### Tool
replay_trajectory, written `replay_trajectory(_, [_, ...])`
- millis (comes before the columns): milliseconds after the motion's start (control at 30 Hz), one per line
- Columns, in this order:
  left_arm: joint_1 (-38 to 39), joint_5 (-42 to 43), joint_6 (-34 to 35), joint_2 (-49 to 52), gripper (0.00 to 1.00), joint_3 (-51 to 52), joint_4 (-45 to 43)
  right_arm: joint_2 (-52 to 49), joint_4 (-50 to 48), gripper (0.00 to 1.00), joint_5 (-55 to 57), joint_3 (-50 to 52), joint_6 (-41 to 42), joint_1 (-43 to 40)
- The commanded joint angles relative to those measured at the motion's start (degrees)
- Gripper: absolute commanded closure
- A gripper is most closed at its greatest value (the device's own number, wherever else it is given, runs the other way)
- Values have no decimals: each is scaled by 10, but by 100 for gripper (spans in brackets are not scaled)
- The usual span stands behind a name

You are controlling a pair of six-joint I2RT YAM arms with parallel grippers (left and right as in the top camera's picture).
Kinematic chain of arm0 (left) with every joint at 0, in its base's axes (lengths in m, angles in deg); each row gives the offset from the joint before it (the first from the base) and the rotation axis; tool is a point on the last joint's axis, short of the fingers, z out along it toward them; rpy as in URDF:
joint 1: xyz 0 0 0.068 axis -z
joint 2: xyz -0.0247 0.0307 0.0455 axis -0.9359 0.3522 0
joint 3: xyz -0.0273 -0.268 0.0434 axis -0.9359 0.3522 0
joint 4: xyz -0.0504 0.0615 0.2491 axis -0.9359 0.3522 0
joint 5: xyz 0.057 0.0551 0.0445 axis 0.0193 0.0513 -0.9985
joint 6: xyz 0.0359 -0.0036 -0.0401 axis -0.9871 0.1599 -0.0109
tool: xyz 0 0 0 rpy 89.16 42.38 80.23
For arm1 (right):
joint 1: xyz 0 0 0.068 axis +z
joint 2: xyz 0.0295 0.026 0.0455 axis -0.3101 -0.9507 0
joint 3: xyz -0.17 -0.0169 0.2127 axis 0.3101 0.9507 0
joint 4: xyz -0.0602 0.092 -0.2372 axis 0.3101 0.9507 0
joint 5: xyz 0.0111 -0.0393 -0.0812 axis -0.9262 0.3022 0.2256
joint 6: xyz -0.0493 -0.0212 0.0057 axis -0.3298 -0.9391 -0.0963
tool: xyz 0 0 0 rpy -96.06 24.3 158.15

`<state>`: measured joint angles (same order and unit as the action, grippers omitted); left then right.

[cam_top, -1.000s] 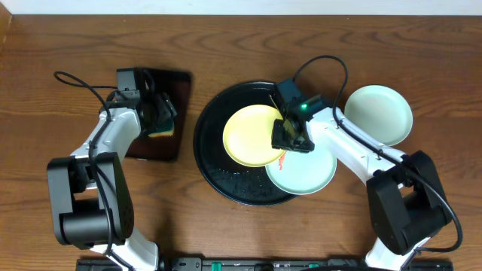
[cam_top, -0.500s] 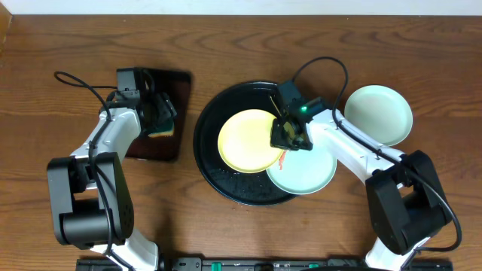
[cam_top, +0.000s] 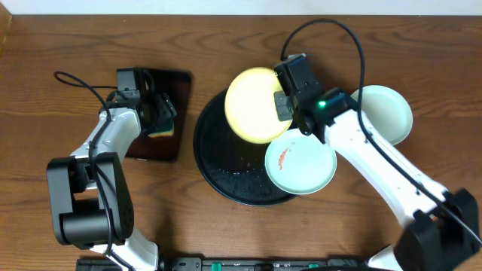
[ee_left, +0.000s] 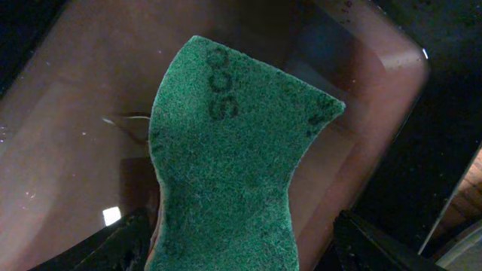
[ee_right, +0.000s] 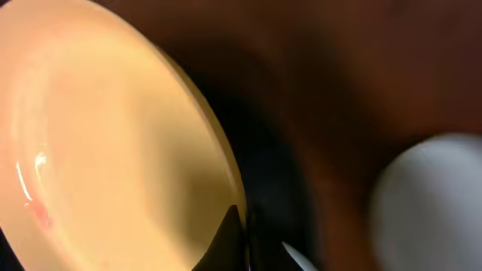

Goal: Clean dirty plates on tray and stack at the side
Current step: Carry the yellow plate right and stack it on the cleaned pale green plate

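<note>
the right gripper (cam_top: pixel 282 105) is clamped on the rim of the yellow plate (cam_top: pixel 252 105). the plate looks held up in the air, over the far edge of the big black tray (cam_top: pixel 226 177). in the right wrist view the plate (ee_right: pixel 113 150) is tipped on its side, with a dark finger on its edge. i think it is held by the rim so its face is free to be wiped.

one pale plate with a red smear (cam_top: pixel 301 169) lies on the tray, with its edge over the tray's right rim. it is not clean yet. the other pale plate (cam_top: pixel 380 113) sits on the counter (cam_top: pixel 75 45), to the right of the tray. no smear shows on it, so this may be the spot for the stack.

the left gripper (cam_top: pixel 160 120) is over the small dark tray (cam_top: pixel 143 147), with the green sponge (ee_left: pixel 233 143) between its fingers. i cannot tell if it is squeezing the sponge or only sitting around it. the sponge is likely there to get wet, since the small tray looks shiny.

the counter is brown wood. the black tray looks wet and glossy. a pale wall runs along the far edge.
</note>
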<state>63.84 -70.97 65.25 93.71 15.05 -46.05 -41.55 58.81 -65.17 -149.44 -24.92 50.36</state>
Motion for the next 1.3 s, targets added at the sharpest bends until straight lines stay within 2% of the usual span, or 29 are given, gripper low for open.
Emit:
replay_trajectory(0, [-3, 3, -5, -1, 22, -2, 1, 40, -34, 99, 172, -15, -162, 36])
replay_trajectory(133, [-3, 3, -5, -1, 22, -2, 1, 44, -105, 99, 306, -15, -344, 88])
replay_trajectory(233, [-3, 3, -5, -1, 21, -2, 1, 39, -155, 99, 351, -15, -459, 120])
replay_trajectory(400, [-3, 3, -5, -1, 21, -2, 1, 38, -231, 99, 407, -15, -574, 167])
replay_trajectory(533, [-3, 3, -5, -1, 22, -2, 2, 38, -254, 99, 425, -15, -627, 189])
replay_trajectory(833, [-3, 3, -5, -1, 21, -2, 1, 38, -283, 99, 436, -15, -641, 199])
replay_trajectory(1000, [-3, 3, -5, -1, 22, -2, 1, 38, -286, 99, 439, -15, -637, 198])
replay_trajectory(1067, [-3, 3, -5, -1, 22, -2, 1, 38, -286, 99, 440, -15, -609, 192])
replay_trajectory(1167, [-3, 3, -5, -1, 21, -2, 1, 38, -242, 99, 451, -15, -409, 140])
replay_trajectory(1200, [-3, 3, -5, -1, 21, -2, 1, 38, -203, 99, 448, -15, -312, 113])
replay_trajectory(1267, [-3, 3, -5, -1, 21, -2, 1, 41, -123, 99, 401, -15, -179, 66])
